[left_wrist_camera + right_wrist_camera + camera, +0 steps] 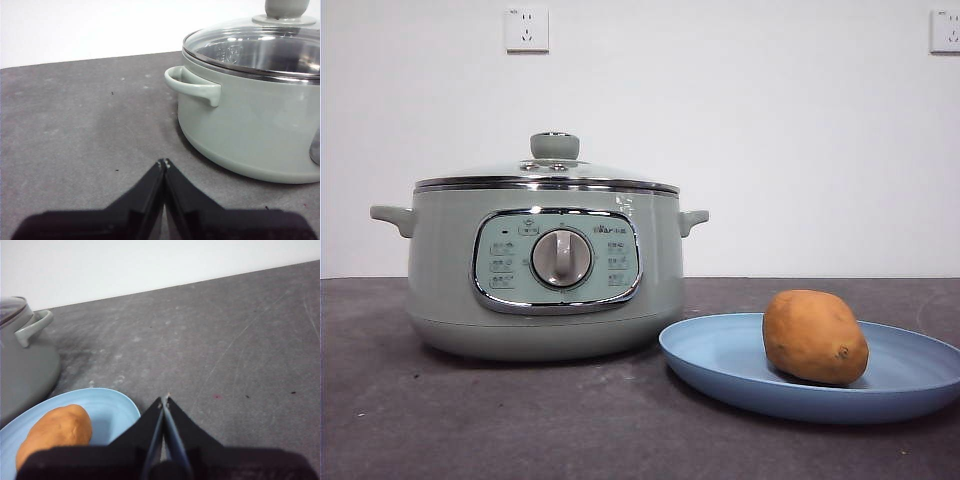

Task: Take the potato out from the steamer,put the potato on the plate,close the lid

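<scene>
One potato [55, 432] on plate [112, 407], beside right gripper [164, 399]; lid [260, 47] on steamer [250, 125], near left gripper [163, 162]; both pressed together, empty.

Each tool, left [164, 162] and right [165, 399], is formed of 2 matte black wedge-shaped jaws, tapered to small pale-flecked tips.

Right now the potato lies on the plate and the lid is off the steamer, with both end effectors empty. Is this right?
Not quite. The lid is on the steamer, not off it: the front view shows it seated on the rim. The rest holds: the potato lies on the plate, and the left end effector and right end effector are shut on nothing.
</scene>
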Tool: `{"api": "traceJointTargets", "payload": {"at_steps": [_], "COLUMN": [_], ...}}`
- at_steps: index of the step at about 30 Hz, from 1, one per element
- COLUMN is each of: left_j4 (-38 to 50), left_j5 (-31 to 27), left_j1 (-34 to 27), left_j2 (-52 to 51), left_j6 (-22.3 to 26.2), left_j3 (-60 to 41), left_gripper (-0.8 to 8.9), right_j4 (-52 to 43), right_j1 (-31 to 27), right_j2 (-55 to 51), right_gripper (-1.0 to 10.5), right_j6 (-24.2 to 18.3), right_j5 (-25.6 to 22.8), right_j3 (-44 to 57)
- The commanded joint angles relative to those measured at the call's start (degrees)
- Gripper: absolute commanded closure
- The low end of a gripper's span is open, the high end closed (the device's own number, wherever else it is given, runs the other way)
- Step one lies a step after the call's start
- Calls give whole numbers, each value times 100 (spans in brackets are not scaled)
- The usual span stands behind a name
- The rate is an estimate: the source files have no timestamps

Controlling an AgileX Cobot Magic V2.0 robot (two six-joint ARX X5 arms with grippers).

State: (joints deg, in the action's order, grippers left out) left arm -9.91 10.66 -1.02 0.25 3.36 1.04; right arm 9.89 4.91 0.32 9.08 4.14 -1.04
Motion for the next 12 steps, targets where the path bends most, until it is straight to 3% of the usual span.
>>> {"api": "traceJointTargets", "payload": {"at_steps": [1,4,12], "left_j4": [2,2,2], "left_j5": [-9,-11,-9], "left_j1": [-22,-22,-22], "left_j2": [-17,-15,-17], "left_j6": [-39,-39,-39], "left_j3": [-90,-90,-90], "left_gripper": [816,816,816], "right_j4": [48,42,42], "right_j1": [-2,-2,-2], "right_j2": [-26,-26,-22], "right_gripper": [946,946,946], "right_j6": [59,271,264], "right_j5": [-4,-9,-24], "right_j3": [63,63,59]}}
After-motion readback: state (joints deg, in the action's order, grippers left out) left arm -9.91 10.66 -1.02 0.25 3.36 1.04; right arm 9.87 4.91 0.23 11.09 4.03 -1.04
